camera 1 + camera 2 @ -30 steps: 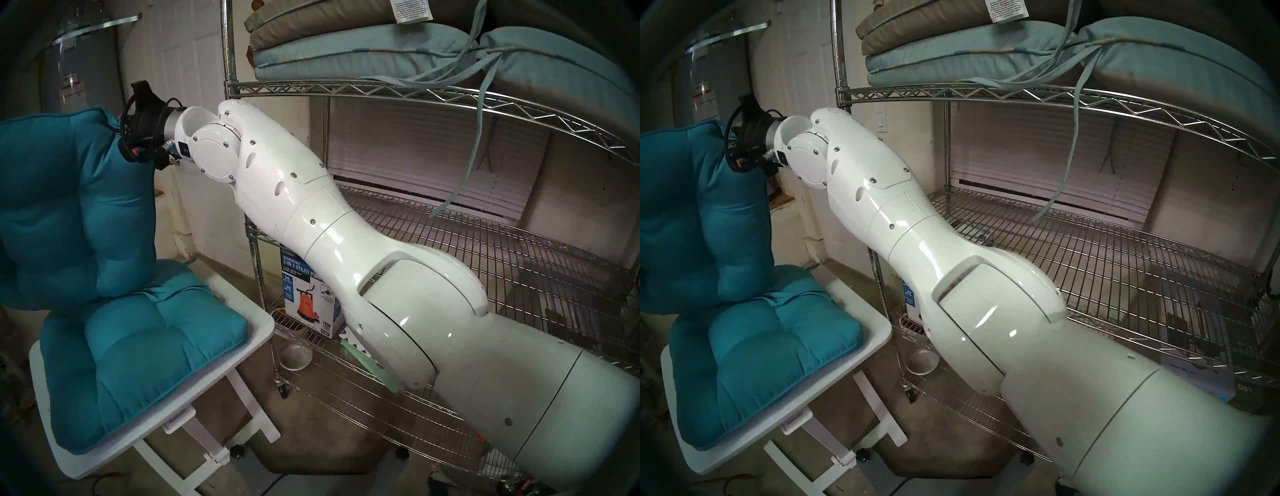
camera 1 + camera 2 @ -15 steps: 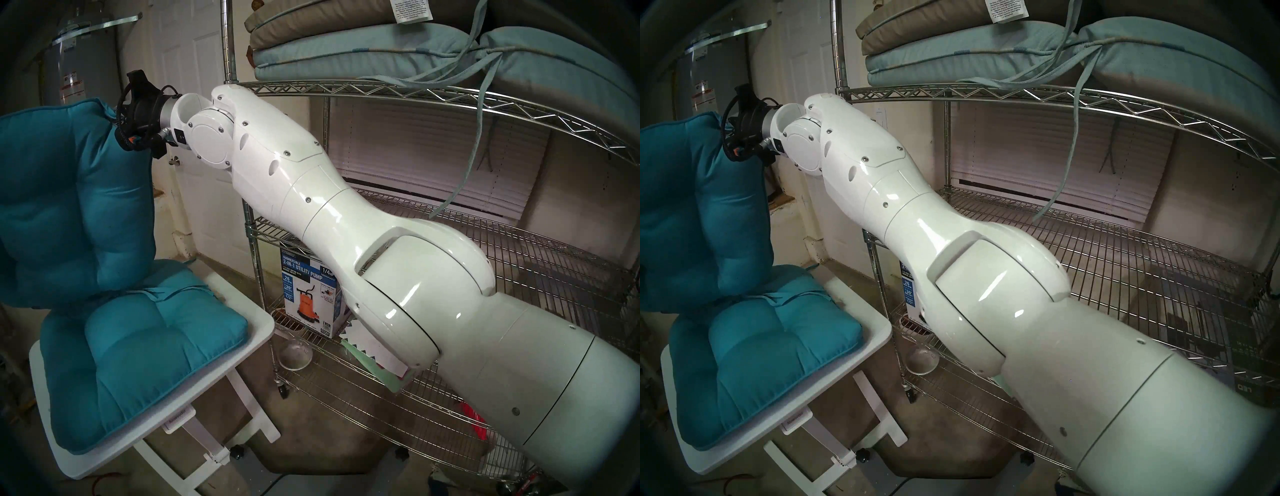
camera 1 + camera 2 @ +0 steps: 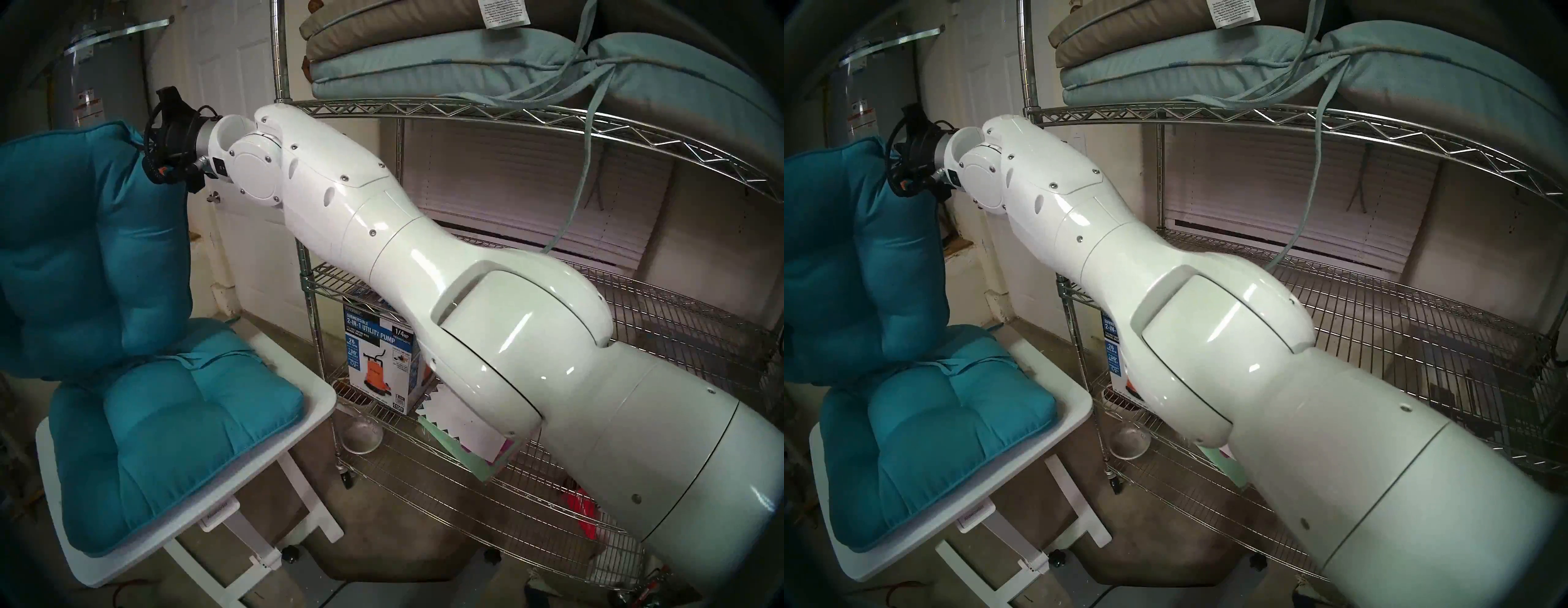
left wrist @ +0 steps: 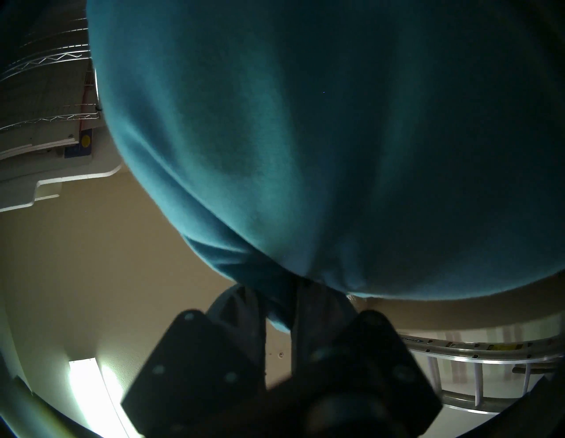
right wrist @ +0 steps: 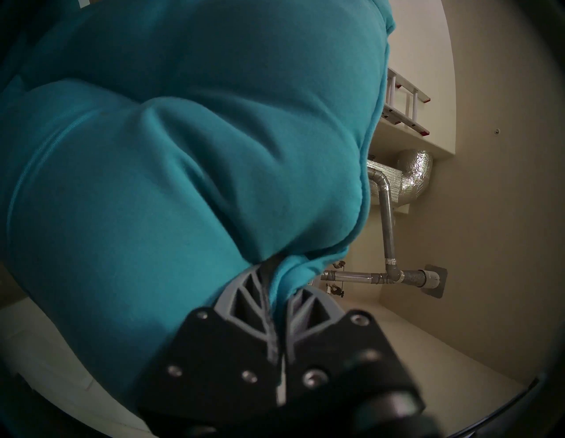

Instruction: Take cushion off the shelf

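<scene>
Both sets of jaws pinch the edge of the teal cushion (image 3: 85,254), one at each top corner. It hangs upright, left of the shelf (image 3: 530,112), over another teal cushion (image 3: 169,433) lying on the white counter (image 3: 314,397).

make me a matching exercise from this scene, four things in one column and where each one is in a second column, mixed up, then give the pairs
1. held teal cushion
2. second teal cushion
3. pale blue cushions
4. pump box

A. lying on the white table
B. on the upper tier of the shelf
C. on a lower tier of the shelf
D. hanging from the right gripper and left gripper

Pairs: 1-D, 2-A, 3-B, 4-C
</scene>
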Action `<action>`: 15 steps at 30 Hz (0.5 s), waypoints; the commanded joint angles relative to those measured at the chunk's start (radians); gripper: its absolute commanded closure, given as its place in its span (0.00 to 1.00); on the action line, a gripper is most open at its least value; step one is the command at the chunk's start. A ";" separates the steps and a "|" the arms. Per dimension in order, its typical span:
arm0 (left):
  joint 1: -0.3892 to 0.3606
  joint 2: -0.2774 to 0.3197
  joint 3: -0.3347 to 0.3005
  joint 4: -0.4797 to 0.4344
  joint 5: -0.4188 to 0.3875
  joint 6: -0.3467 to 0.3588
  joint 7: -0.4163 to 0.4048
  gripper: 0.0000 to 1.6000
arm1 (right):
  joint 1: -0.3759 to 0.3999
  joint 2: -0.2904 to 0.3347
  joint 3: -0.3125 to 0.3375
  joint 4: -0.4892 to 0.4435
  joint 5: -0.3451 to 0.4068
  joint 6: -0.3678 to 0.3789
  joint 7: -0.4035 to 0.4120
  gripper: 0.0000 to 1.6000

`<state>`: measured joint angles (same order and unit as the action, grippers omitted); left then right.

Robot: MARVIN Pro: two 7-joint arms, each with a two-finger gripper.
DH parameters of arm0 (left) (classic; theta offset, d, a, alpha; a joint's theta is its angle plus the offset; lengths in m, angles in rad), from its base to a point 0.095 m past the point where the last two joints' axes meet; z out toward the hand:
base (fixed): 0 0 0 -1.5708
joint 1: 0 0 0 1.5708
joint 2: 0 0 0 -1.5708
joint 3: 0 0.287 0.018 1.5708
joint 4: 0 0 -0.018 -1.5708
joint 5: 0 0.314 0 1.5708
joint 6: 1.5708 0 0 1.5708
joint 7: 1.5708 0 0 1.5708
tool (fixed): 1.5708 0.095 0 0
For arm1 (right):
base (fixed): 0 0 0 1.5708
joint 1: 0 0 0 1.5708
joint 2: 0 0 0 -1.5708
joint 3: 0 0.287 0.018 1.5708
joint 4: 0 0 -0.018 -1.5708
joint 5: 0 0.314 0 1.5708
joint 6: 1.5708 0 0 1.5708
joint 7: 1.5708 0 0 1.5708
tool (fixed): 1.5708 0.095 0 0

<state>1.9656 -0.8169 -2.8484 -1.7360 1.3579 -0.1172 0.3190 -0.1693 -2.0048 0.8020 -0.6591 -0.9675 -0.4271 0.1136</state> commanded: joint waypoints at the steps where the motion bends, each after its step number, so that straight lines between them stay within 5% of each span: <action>1: 0.021 -0.029 -0.024 -0.029 0.038 -0.013 0.096 1.00 | 0.008 -0.002 -0.001 0.010 0.042 -0.007 -0.097 1.00; 8: 0.041 -0.080 -0.006 -0.055 0.072 -0.027 0.178 1.00 | -0.022 -0.002 0.008 0.059 0.038 -0.049 -0.203 1.00; 15: 0.058 -0.153 0.015 -0.131 0.085 -0.052 0.226 1.00 | -0.104 0.040 0.007 -0.038 0.036 -0.113 -0.259 1.00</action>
<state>2.0110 -0.9353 -2.8386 -1.7727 1.4437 -0.1556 0.4867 -0.2319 -1.9943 0.7982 -0.5946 -0.9394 -0.4941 -0.0574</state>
